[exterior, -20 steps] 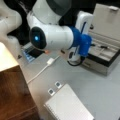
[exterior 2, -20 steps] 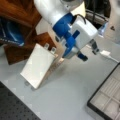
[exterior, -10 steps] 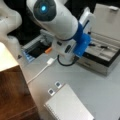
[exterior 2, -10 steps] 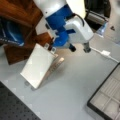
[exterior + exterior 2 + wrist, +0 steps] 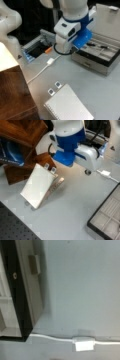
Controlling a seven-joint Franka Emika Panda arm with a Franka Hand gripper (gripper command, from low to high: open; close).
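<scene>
Swung toward the open metal case (image 5: pixel 100 53), the gripper (image 5: pixel 65 51), jaws hidden, aperture untellable, hovers above a light, limp white cable (image 5: pixel 50 338); its stiff adapter block (image 5: pixel 83 344) looks the best hold.

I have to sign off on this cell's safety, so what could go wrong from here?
The white cable with its adapter block lies loose across the table under the arm; a low sweep might snag it. The open metal case stands close beside the arm and could get bumped. The gripper itself is visible.

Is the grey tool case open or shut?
Open: the tool case has its lid raised, tools showing inside.
</scene>
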